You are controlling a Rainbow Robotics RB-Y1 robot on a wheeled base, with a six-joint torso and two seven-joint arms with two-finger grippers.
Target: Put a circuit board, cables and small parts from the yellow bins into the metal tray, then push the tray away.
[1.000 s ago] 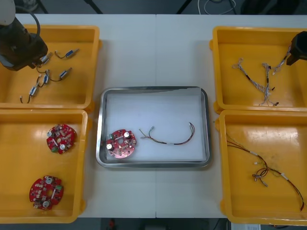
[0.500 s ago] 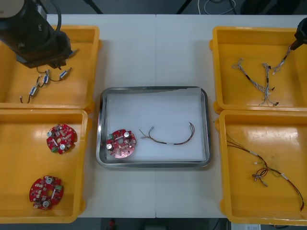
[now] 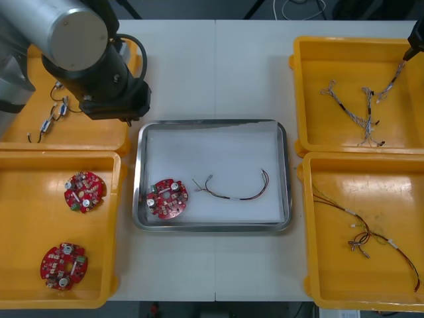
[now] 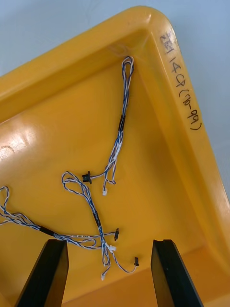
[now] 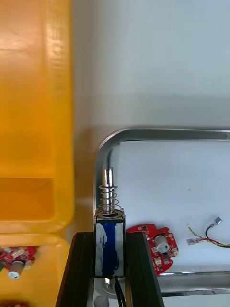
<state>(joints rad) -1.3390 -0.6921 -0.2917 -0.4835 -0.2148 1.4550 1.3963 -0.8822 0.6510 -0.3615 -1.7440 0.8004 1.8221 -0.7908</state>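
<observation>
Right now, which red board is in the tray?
The board by the tray's left rim, beside the cable; the other two lie in a yellow bin. Left gripper grips a metal part.

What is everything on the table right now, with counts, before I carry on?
yellow bins: four, yellow, two at each side of the table.
metal tray: one, shiny rim, white inside, between the bins.
circuit boards: three, red; one in the tray, two in the near left bin.
red and yellow cables: one in the tray beside the board; a tangled few in the near right bin.
blue and white cables: several, twisted, far right bin.
small metal parts: at least two loose in the far left bin; one held.
left gripper: black fingers, shut on that part, at the tray's far left corner.
right gripper: black fingers, open, over the far right bin.
</observation>
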